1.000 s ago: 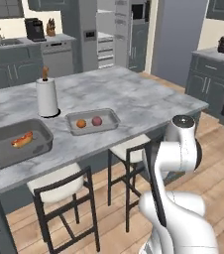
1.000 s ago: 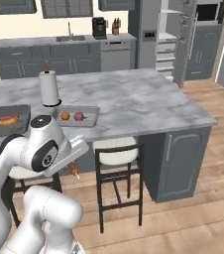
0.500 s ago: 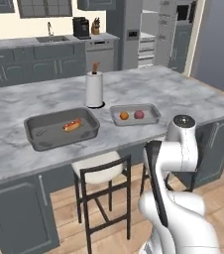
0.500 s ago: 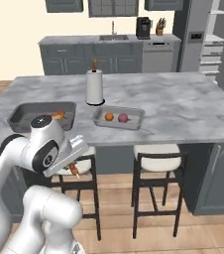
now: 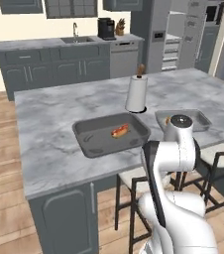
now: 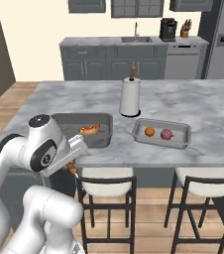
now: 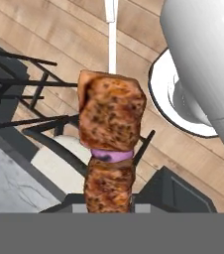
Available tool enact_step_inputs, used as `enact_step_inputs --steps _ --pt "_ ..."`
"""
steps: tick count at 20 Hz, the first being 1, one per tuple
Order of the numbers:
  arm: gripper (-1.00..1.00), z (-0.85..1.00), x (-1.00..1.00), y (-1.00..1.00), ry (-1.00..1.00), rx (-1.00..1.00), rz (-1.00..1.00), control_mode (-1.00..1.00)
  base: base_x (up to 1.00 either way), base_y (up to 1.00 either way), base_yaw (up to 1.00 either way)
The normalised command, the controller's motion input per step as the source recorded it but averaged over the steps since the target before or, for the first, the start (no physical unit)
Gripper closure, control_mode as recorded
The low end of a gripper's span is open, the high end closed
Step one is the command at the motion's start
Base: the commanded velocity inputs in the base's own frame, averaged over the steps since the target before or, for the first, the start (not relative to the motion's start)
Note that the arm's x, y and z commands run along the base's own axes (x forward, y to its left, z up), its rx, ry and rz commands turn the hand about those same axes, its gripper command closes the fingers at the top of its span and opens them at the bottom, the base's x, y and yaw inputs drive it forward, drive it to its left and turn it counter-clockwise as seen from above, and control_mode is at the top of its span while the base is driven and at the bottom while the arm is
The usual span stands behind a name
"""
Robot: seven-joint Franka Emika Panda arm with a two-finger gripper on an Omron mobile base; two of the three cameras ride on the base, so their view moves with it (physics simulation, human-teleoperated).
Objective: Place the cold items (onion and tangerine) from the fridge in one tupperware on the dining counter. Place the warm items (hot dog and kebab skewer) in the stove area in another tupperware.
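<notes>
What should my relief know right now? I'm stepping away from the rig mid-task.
Gripper: shut on the kebab skewer, held low by the stools, off the counter.
Hot dog: already in the dark tupperware.
Tangerine and onion: together in the grey tupperware.
Done: cold items, hot dog.
Left: lift the skewer and set it beside the hot dog.

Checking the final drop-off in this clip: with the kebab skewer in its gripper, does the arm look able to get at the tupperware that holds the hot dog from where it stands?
Probably yes. The tupperware with the hot dog sits open near the counter edge, just above the gripper shut on the kebab skewer; the counter edge must be cleared first.
</notes>
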Motion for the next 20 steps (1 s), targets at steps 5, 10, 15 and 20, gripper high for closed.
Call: enact_step_inputs --steps 5,10,15,20 --pt "1.0 0.0 0.0 0.0 0.0 0.0 0.0 1.0 0.46 0.27 0.23" --pt "1.0 0.0 0.0 0.0 0.0 0.0 0.0 1.0 0.08 0.39 0.24" --pt "1.0 0.0 0.0 0.0 0.0 0.0 0.0 1.0 0.51 0.32 0.2" --pt "1.0 0.21 0.07 0.1 0.0 -0.02 0.04 -1.0 0.14 0.12 0.1"
